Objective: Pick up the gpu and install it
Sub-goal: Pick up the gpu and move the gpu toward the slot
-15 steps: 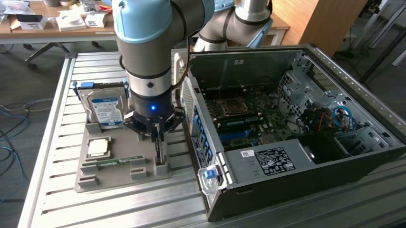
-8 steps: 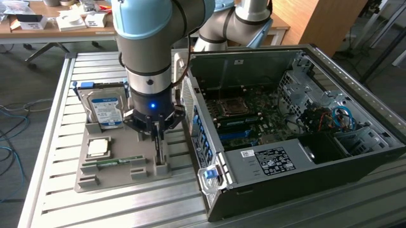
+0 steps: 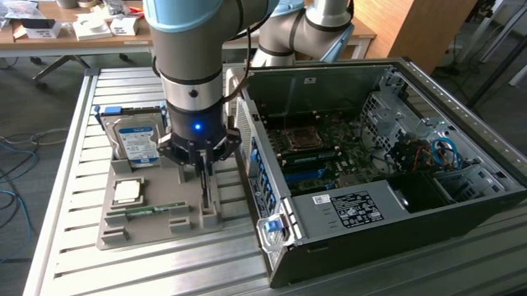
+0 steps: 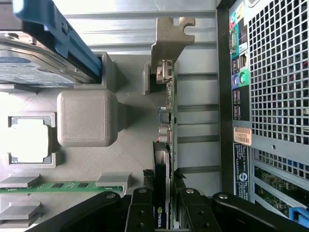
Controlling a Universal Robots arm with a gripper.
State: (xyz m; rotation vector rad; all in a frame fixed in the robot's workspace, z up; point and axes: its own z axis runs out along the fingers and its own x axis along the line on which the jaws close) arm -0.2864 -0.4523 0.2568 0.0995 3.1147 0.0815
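One slatted metal table (image 3: 74, 185), bearing all items. Room behind: a desk (image 3: 49, 40) with small boxes, and loose cables (image 3: 16, 154) on the floor at the exterior view's left.

Item 1: grey tray (image 3: 123, 231), on the table at the exterior view's left. Contents:
- drive (image 3: 136, 142), silver with a blue-white label, upright in a blue frame at the far end;
- CPU (image 3: 128, 192), flat in a square recess;
- memory stick (image 3: 148, 211), green, upright near the front edge;
- gpu (image 3: 206, 191), on edge just above the slot on the side nearest the case, its grey bracket (image 4: 169, 36) at the far end.

Item 2: case (image 3: 346, 246), just beside the tray at the exterior view's right, lying with its open side up. Contents: motherboard (image 3: 329, 154), drive cages and blue leads.

Item 3: gripper (image 3: 203, 161), pointing straight down over the tray, its fingers (image 4: 142, 210) closed narrowly against both faces of the gpu, which is just above its slot.
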